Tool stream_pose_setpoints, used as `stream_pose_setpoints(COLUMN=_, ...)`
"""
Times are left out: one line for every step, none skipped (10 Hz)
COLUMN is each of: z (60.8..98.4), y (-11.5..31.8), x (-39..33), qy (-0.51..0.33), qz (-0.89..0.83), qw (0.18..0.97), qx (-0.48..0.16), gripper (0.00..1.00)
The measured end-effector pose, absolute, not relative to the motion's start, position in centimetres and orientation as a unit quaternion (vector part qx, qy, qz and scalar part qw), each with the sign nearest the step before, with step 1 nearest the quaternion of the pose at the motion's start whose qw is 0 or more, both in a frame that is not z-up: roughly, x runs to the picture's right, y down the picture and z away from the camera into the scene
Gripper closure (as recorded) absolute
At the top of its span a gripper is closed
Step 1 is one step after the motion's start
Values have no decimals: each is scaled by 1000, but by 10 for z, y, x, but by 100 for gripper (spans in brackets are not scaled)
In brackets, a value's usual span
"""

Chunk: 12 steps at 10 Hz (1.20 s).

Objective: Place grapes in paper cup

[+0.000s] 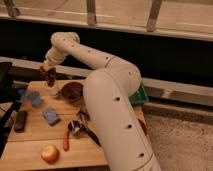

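Note:
My gripper (48, 68) is at the far left of the wooden table (35, 135), at the end of the white arm that reaches over from the right. It is shut on the grapes (50, 76), a dark reddish-purple bunch hanging from it. The paper cup (53, 91), small and cream-white, stands right below the grapes, just left of the purple bowl (72, 91). The grapes hang just above the cup's rim; whether they touch it I cannot tell.
On the table are a small blue cup (34, 98), a blue sponge (50, 115), a black object (20, 120) at the left edge, a red-yellow apple (49, 153), an orange stick (65, 142) and a metallic item (76, 127). A green tray (141, 95) sits behind the arm.

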<state>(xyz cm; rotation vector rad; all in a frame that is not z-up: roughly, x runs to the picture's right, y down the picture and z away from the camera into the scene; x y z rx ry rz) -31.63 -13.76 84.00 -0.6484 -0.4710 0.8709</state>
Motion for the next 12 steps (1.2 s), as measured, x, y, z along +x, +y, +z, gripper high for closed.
stream_pose_setpoints(z=843, y=-135, x=-318, qy=-228, qz=410, qw=827, qx=-309, gripper=94)
stream_pose_setpoints(z=846, y=-134, x=-317, qy=-232, qz=410, qw=826, qx=-310, gripper=81)
stream_pose_setpoints(z=848, y=-132, x=-318, qy=-233, qz=409, qw=825, qx=-311, gripper=73)
stream_pose_setpoints(z=849, y=-130, x=-318, qy=-234, qz=410, qw=824, qx=-313, gripper=65)
stream_pose_setpoints(z=851, y=-124, x=-319, qy=-234, qz=412, qw=821, qx=-318, gripper=53)
stream_pose_setpoints(z=852, y=-122, x=-318, qy=-235, qz=414, qw=819, qx=-321, gripper=45)
stream_pose_setpoints(z=856, y=-117, x=-315, qy=-234, qz=418, qw=815, qx=-325, gripper=36)
stream_pose_setpoints(z=860, y=-113, x=-315, qy=-233, qz=420, qw=813, qx=-329, gripper=28)
stream_pose_setpoints(z=861, y=-109, x=-319, qy=-234, qz=421, qw=810, qx=-335, gripper=26)
stream_pose_setpoints(z=862, y=-106, x=-322, qy=-234, qz=421, qw=808, qx=-339, gripper=26)
stream_pose_setpoints(z=864, y=-102, x=-324, qy=-234, qz=421, qw=806, qx=-345, gripper=26)
stream_pose_setpoints(z=866, y=-98, x=-324, qy=-232, qz=419, qw=805, qx=-350, gripper=26)
